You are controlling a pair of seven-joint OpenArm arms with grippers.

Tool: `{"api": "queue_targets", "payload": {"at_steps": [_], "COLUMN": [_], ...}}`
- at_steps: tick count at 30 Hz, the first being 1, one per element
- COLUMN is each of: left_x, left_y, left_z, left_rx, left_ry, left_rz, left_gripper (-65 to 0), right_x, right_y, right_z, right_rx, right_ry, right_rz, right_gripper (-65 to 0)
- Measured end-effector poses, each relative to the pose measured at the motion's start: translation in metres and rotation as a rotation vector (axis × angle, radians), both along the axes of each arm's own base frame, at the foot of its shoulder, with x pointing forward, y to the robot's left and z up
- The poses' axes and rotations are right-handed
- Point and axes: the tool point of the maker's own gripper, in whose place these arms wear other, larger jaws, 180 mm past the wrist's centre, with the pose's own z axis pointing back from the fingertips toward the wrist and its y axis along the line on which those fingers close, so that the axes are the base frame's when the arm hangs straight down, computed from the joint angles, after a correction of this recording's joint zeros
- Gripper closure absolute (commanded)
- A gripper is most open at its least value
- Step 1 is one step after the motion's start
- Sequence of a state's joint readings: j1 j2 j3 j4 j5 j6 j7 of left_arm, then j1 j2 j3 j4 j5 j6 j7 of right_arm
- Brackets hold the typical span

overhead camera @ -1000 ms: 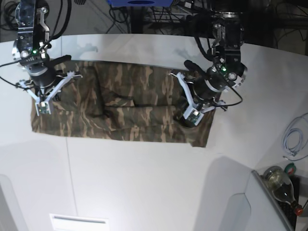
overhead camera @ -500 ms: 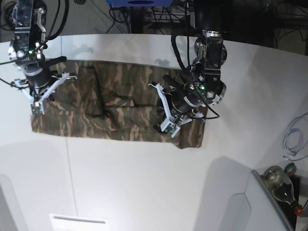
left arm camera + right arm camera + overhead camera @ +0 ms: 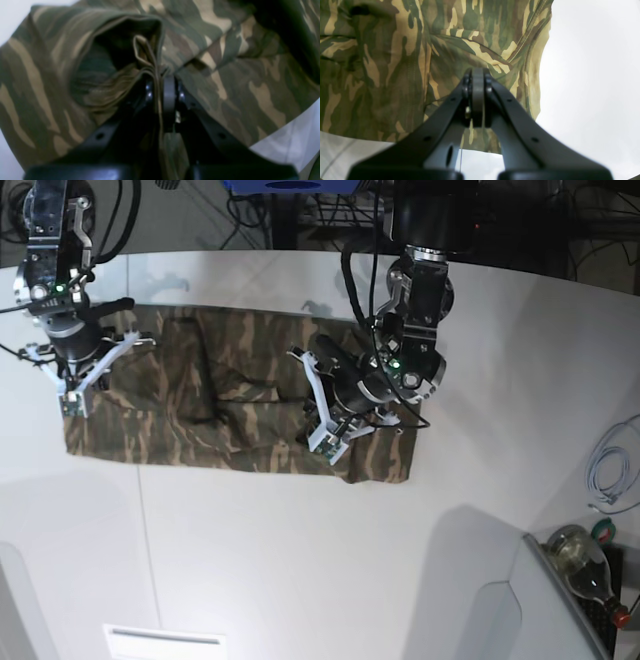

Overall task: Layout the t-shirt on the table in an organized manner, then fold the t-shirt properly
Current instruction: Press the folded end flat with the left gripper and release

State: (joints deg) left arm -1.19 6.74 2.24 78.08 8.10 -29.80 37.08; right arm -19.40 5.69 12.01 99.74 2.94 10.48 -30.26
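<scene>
The camouflage t-shirt (image 3: 240,370) lies as a long strip across the white table (image 3: 300,560). Over the strip's right part, my left gripper (image 3: 325,442) holds a bunched fold lifted and doubled back to the left. In the left wrist view the left gripper (image 3: 162,92) is shut on several layers of the t-shirt (image 3: 250,87). My right gripper (image 3: 70,402) is at the strip's left end. In the right wrist view the right gripper (image 3: 477,82) is shut, and creases in the t-shirt (image 3: 382,62) run to its tip beside the cloth's edge.
A glass bottle (image 3: 585,565) and a coiled white cable (image 3: 610,470) sit at the right edge. A grey raised panel (image 3: 480,610) stands at the front right. Dark cables and stands crowd the space behind the table's far edge.
My left gripper has carried the shirt's right end leftward, shortening the strip. My right gripper has drifted slightly left and back, still shut.
</scene>
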Motion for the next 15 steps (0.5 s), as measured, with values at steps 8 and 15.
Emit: {"api": "queue_targets", "payload": {"at_steps": [8, 15], "left_x": [0.0030, 0.0026], "left_y": [-0.0010, -0.0046], "left_z": [-0.0008, -0.0064], "left_rx": [-0.001, -0.010], "left_ry": [0.003, 0.025], "left_rz": [-0.001, 0.003], "left_gripper": [0.0, 0.0], "right_x": [-0.0001, -0.0002], "right_y": [0.0001, 0.0001], "right_z": [-0.0001, -0.0002], "right_rx": [0.000, 0.000], "right_ry": [0.000, 0.000], "right_rz": [0.000, 0.000], "right_gripper": [-0.2, -0.2]}}
